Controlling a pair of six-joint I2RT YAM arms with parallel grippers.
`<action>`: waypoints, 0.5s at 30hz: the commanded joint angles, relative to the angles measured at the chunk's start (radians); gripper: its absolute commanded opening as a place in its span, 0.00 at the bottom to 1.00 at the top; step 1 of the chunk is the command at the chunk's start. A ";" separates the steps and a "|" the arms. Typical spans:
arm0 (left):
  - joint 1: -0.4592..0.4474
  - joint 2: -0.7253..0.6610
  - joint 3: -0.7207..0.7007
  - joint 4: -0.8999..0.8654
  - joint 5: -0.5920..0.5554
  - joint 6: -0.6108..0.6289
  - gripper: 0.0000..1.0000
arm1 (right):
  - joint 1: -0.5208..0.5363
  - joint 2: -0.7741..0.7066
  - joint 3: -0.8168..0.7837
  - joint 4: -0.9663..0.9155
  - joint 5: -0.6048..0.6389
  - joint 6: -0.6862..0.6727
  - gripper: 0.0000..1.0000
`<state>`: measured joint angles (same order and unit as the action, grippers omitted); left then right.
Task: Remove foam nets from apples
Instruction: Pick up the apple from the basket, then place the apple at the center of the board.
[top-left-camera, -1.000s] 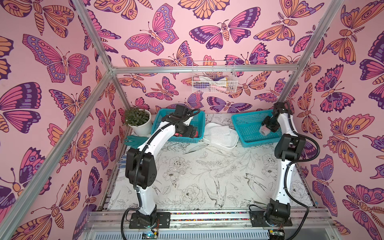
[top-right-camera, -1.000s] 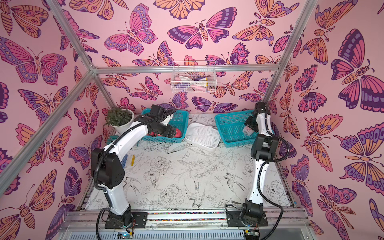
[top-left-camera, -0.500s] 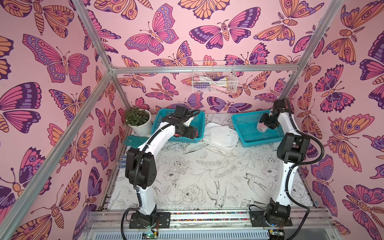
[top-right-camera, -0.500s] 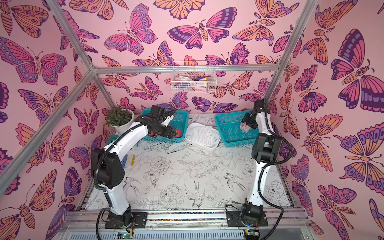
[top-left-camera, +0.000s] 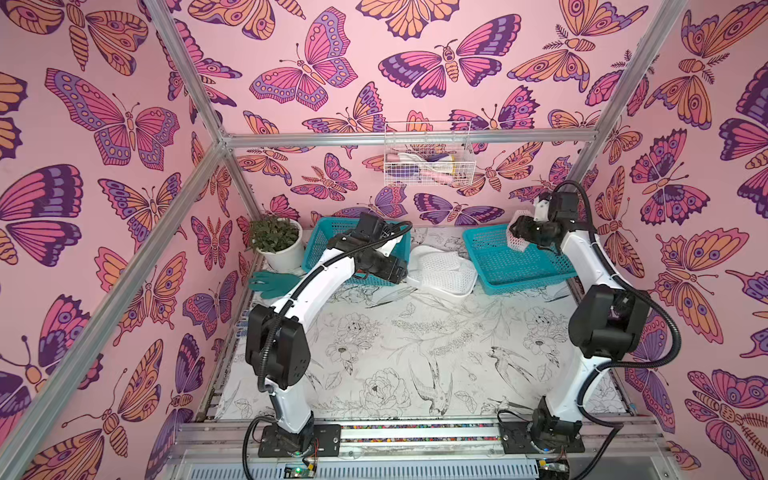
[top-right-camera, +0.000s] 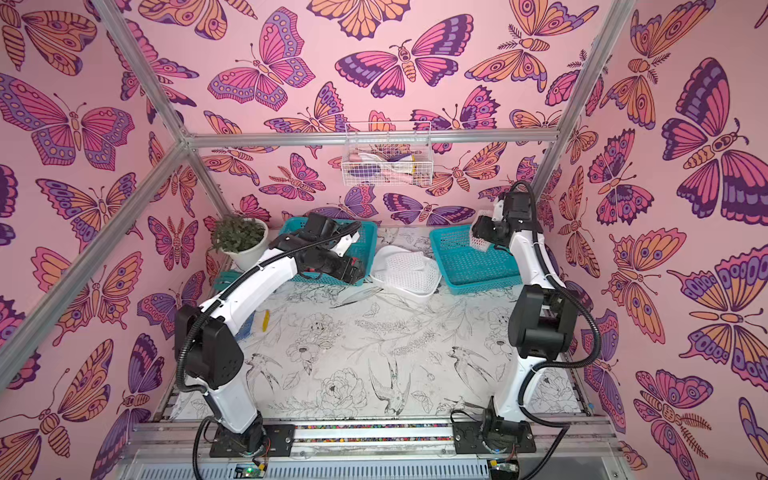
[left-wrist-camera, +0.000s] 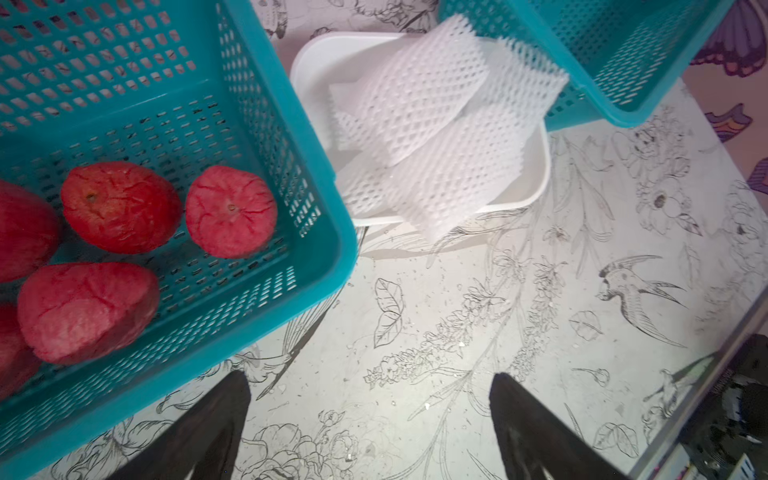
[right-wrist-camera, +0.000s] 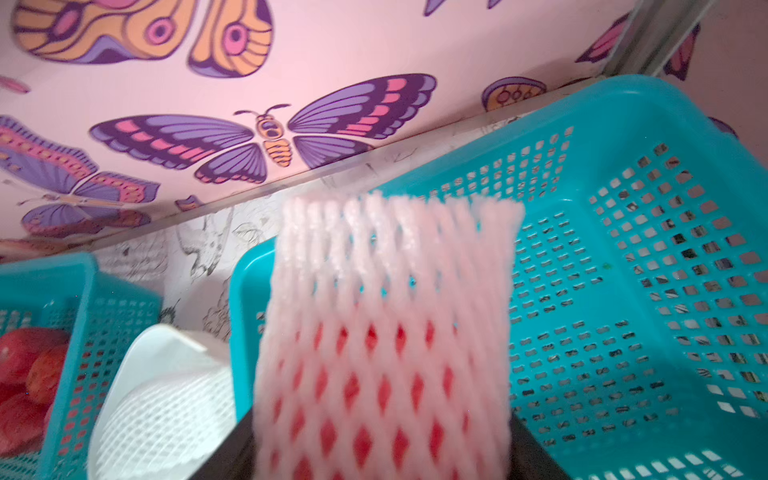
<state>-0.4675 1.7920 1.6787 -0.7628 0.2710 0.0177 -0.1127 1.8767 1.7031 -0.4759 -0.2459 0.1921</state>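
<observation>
Apple (right-wrist-camera: 362, 440) in foam net (right-wrist-camera: 395, 257) clenched in my right jaws above right-hand teal basket (right-wrist-camera: 623, 291), sleeve end poking out, presumably for a pull; left jaws released, empty, over bench (left-wrist-camera: 457, 311) beside stripped apples (left-wrist-camera: 230, 212) and net tub (left-wrist-camera: 309, 66).

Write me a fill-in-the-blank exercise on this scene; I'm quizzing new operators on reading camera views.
The right gripper is shut on an apple wrapped in a ____.
The bare apples lie in a teal ____.
The removed nets are piled in the white ____.
The left gripper's jaws stand ____, holding nothing.
Missing: foam net; basket; tub; open.
</observation>
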 joint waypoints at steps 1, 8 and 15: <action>-0.012 -0.047 -0.018 -0.037 0.035 -0.001 0.92 | 0.054 -0.122 -0.135 0.137 -0.060 -0.061 0.48; -0.020 -0.097 -0.013 -0.052 0.111 -0.058 0.91 | 0.241 -0.381 -0.464 0.324 -0.101 -0.171 0.48; -0.019 -0.138 -0.019 -0.061 0.175 -0.126 0.90 | 0.479 -0.524 -0.741 0.532 -0.040 -0.209 0.48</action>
<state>-0.4847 1.6852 1.6730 -0.7921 0.3935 -0.0639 0.3264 1.3830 1.0180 -0.0750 -0.3088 0.0132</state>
